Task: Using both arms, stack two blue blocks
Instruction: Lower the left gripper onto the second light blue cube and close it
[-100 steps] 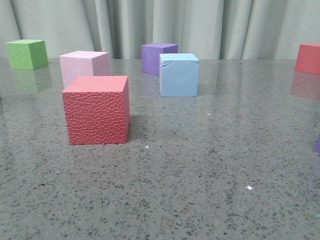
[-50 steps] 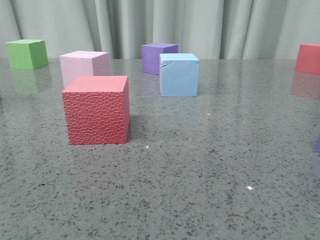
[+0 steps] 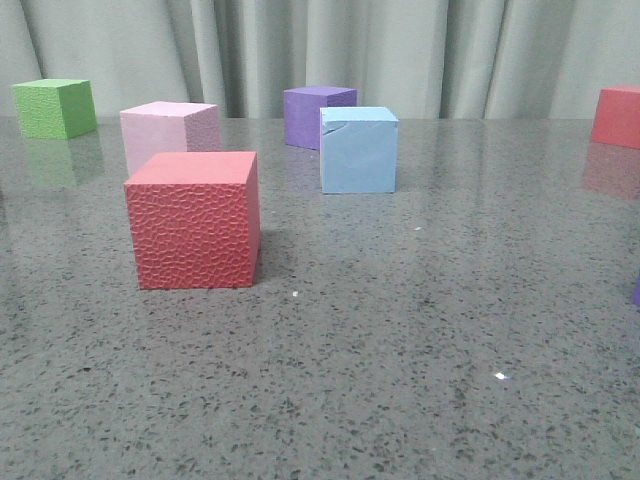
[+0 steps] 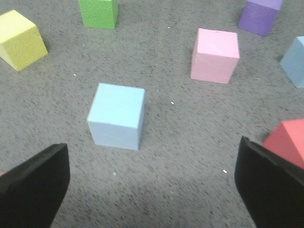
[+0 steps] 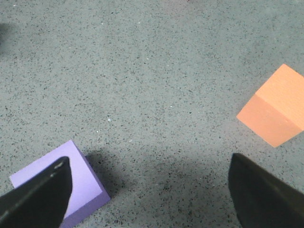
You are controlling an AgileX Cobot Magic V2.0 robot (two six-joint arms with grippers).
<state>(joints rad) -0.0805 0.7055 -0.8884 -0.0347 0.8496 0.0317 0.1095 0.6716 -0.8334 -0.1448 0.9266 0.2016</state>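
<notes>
Nicked block [image 3: 358, 150] right of, behind textured cube [image 3: 192, 220] (apart).

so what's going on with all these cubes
Nothing is being held yet. The left gripper hangs open above the table, with one blue block just ahead of its fingers. The other blue block sits in front of the purple cube. The right gripper is open too, over a lilac cube and an orange one. No stacking has begun.

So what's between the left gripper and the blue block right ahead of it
Nothing. In the left wrist view only bare speckled table lies between the open left gripper and the blue block.
</notes>
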